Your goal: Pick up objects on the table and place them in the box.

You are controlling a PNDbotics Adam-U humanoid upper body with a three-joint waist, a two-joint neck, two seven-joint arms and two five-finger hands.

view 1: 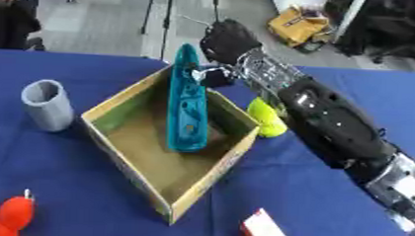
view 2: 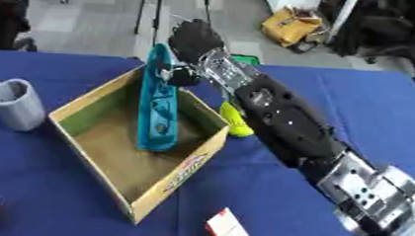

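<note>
Now right hand (view 1: 227,41) holds teal boat (view 1: 187,109), standing in box (view 1: 116,104).

Even bright light, soft blur throughout

Deep blue tablecloth (view 1: 87,185) all the way across, and on it a tan cardboard box (view 1: 205,181) with a plain brown inside and a red-and-white printed label on one outer wall. A teal boat-shaped toy (view 1: 187,109) leans inside it, under a black right hand (view 1: 227,41) on an arm of silver and black. Off to the sides: a grey cup (view 1: 47,104), a yellow-green object (view 1: 267,119), an orange-red toy (view 1: 10,217), and a red-and-white carton (view 1: 265,229).
</note>
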